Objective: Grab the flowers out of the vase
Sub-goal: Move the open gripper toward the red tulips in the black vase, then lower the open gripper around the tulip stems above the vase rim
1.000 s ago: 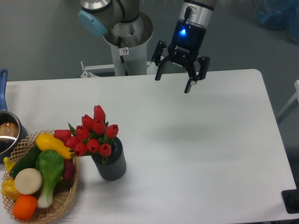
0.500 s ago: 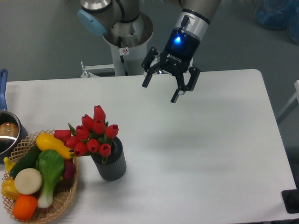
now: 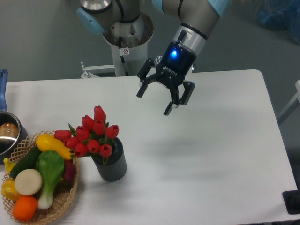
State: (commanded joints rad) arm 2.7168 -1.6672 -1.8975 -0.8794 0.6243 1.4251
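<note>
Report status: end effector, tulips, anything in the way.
End effector open, empty, in the air up and right of the tulips. Tulips seated in ribbed vase. Vegetable basket close on vase's left; approach from above unobstructed.

**White table and the things standing on it**

The table [image 3: 211, 154] is white with rounded corners. Near its front left corner stands the vase [image 3: 111, 165], dark grey and ribbed. A wicker basket [image 3: 61, 199] with toy vegetables sits just beside it, at the left edge. Behind the basket, a steel pot [image 3: 8, 135] with a blue handle is cut by the left edge.
</note>
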